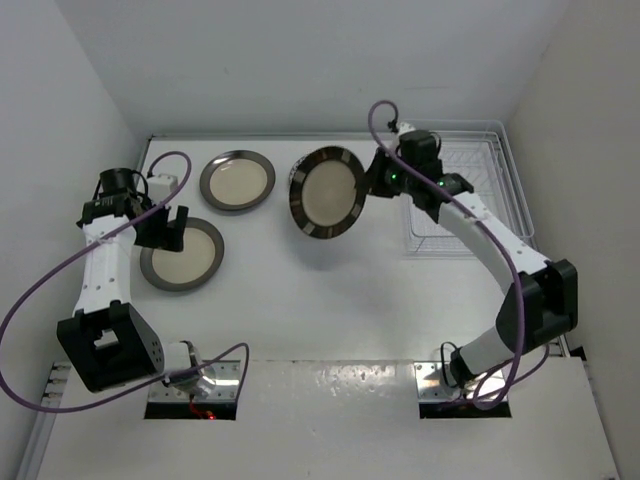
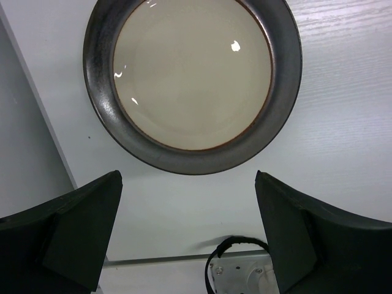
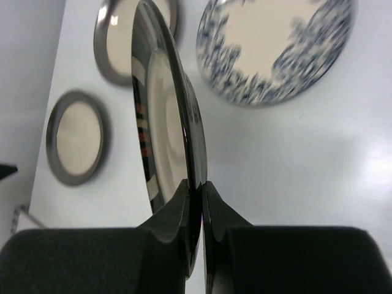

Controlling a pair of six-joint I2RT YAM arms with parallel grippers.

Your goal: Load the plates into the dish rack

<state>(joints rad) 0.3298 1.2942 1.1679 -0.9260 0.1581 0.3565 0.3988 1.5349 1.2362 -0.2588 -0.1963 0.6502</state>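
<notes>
My right gripper [image 1: 372,180] is shut on the rim of the cream plate with the black striped rim [image 1: 326,192] and holds it tilted on edge above the table; the plate shows edge-on in the right wrist view [image 3: 164,104]. The white and blue floral plate [image 3: 275,43] lies flat on the table below it. Two grey-rimmed plates lie flat at the left [image 1: 181,255] and at the back left [image 1: 237,181]. My left gripper [image 1: 165,228] is open and empty, just above the near one [image 2: 193,79]. The white wire dish rack [image 1: 470,200] stands at the back right, with no plates in it.
White walls close in the table at the back, left and right. A purple cable [image 1: 60,270] loops off each arm. The right arm's forearm [image 1: 480,235] reaches over the rack's near right corner. The left arm's base plate [image 2: 239,272] shows in the left wrist view.
</notes>
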